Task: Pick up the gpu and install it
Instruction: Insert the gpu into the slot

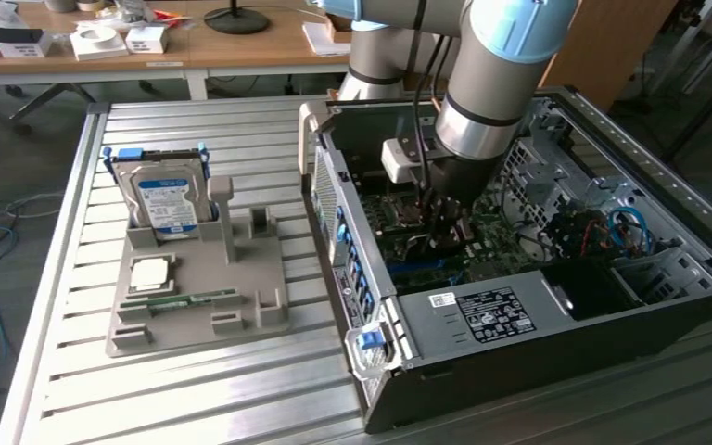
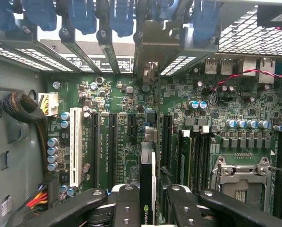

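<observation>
In the wrist view the gpu (image 2: 147,184) shows edge-on as a thin dark card with a green logo. It stands upright over the green motherboard (image 2: 122,104), in line with the black expansion slots (image 2: 111,146). My gripper (image 2: 150,208) is shut on it, one black finger (image 2: 126,208) on each side of the card. In the exterior view the gripper (image 1: 440,218) reaches down inside the open computer case (image 1: 480,315), low over the board. Whether the card's edge sits in a slot I cannot tell.
A white slot (image 2: 75,146) and a black cable bundle (image 2: 22,109) lie to one side of the card, the CPU socket (image 2: 240,175) to the other. On the exterior view's left, a grey holder (image 1: 196,315) carries a hard drive (image 1: 164,199) and a green memory stick (image 1: 183,301).
</observation>
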### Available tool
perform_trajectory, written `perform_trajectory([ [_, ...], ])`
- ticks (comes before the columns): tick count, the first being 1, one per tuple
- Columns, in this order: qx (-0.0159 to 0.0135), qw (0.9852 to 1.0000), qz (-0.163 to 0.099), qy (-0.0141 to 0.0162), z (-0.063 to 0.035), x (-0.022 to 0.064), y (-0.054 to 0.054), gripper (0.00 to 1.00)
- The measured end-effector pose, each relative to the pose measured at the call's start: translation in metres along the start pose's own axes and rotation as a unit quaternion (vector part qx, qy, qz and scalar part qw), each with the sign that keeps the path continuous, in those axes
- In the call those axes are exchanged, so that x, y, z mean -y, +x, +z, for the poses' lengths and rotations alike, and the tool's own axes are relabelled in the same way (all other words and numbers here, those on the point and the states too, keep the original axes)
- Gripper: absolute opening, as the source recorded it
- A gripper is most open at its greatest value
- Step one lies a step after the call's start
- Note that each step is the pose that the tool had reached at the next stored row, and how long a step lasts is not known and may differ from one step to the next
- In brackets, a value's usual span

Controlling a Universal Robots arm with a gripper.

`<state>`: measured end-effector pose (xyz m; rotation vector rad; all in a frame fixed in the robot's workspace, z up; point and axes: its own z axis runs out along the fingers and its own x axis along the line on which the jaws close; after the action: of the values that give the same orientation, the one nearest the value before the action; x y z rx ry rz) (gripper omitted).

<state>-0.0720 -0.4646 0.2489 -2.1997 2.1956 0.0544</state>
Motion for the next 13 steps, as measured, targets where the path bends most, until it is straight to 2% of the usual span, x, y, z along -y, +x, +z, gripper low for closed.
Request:
perform_trajectory([
  [13,-0.0001,1.0000,0.001,0.0000,-0.0001,0.0000,0.0013,0.26],
])
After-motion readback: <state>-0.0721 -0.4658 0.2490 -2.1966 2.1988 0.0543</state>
